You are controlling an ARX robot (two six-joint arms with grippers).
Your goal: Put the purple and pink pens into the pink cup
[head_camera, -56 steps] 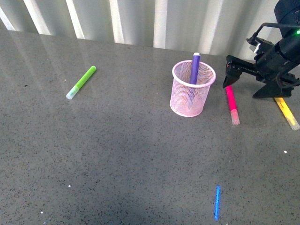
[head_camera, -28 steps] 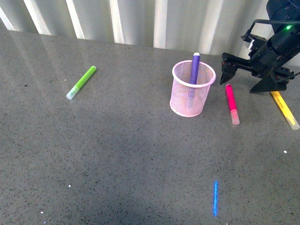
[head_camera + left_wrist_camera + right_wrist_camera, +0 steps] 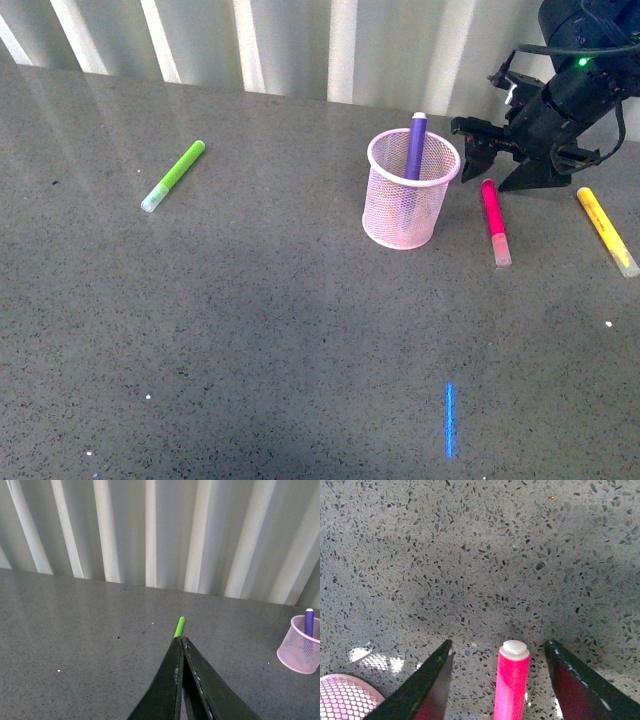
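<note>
So the speckled grey bench (image 3: 250, 330) filled most of my feed. The right gripper (image 3: 492, 178) hung over the far end of the pink pen (image 3: 493, 215), with its jaws spread wide on either side and clear of the barrel. The left gripper (image 3: 181, 645) had its jaws pressed together on nothing. The pink cup (image 3: 410, 190) stood upright with the purple pen (image 3: 416, 145) poking up out of it. The pink pen lay flat on the bench, just right of the cup.

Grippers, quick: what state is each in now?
Left gripper: shut, holding nothing.
Right gripper: open, astride the magenta-pink felt-tip marker, not gripping it.
</note>
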